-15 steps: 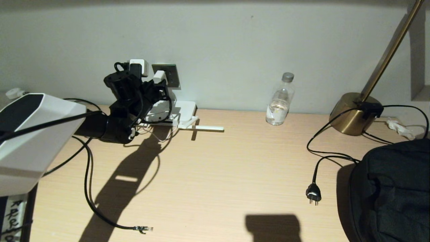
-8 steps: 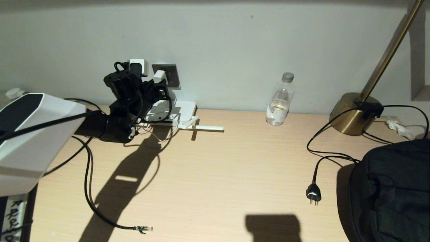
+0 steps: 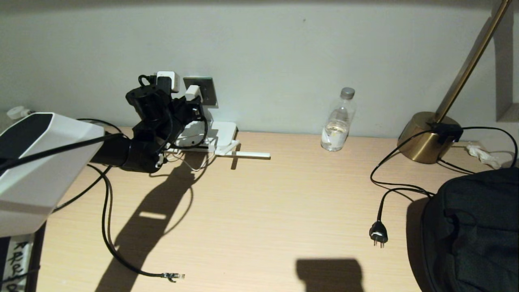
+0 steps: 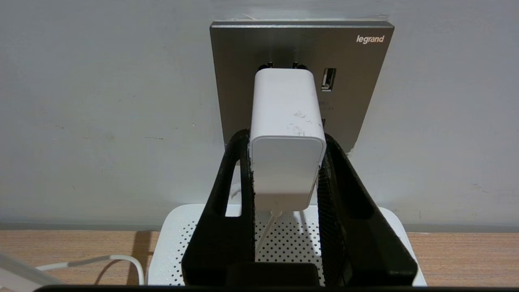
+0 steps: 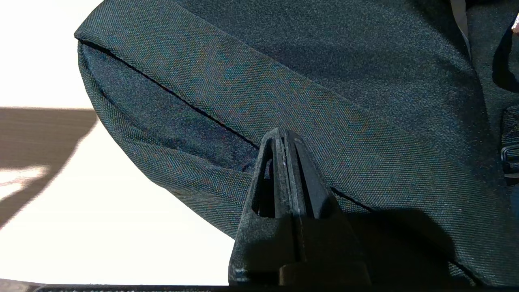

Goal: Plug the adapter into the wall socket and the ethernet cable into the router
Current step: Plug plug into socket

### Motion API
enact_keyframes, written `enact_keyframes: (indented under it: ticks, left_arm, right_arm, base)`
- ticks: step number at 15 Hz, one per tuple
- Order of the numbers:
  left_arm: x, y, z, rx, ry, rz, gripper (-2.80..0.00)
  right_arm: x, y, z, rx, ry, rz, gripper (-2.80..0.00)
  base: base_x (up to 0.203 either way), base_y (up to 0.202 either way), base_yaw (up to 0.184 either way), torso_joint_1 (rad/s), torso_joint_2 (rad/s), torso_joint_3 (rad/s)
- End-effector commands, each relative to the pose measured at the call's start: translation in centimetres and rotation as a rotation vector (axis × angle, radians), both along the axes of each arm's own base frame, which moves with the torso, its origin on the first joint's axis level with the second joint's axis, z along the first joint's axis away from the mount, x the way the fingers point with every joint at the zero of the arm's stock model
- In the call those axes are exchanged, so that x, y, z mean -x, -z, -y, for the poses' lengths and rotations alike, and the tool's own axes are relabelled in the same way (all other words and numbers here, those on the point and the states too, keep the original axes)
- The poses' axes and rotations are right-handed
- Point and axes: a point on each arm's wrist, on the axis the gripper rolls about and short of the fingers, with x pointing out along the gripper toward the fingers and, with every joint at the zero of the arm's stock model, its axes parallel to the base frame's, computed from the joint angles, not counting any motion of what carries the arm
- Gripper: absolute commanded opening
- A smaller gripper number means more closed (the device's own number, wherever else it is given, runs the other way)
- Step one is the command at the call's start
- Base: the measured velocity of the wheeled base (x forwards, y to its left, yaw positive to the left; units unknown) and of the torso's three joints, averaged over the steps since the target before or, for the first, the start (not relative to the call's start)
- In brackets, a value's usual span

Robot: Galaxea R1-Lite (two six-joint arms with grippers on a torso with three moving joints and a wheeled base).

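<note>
Pale wooden desk (image 3: 284,202) meets a plain grey wall. Up at that wall the left gripper (image 4: 286,162) pinches the smooth white adapter (image 4: 286,134) between its two black fingers (image 4: 237,190), and the block's front end is against the shiny grey wall socket (image 4: 357,81). Just below lies the flat white router (image 4: 174,247), dotted with tiny holes. Nearer the front of the desk, the thin black ethernet cable (image 3: 107,227) lies loose. Far off, the right gripper (image 5: 284,142) is pressed together beside a rough dark bag (image 5: 324,81).

Head view overlooks the desk (image 3: 259,211); left wrist faces the wall socket (image 4: 302,40) closely, right wrist the bag (image 5: 324,81).
</note>
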Motion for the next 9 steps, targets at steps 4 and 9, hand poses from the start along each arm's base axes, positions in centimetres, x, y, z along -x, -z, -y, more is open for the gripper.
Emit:
enact_keyframes:
  ticks: [4, 9]
  left_arm:
    - [-0.03, 0.05, 0.0, 0.0, -0.001, 0.003, -2.8]
    - [-0.05, -0.31, 0.0, 0.001, -0.001, 0.007, -2.8]
  right_arm:
    - [-0.01, 0.0, 0.0, 0.0, -0.002, -0.002, -2.8]
    - [-0.01, 0.0, 0.0, 0.0, -0.003, -0.002, -2.8]
  base:
    - [0.0, 0.0, 0.0, 0.0, 0.0, 0.0]
    - [0.0, 0.0, 0.0, 0.0, 0.0, 0.0]
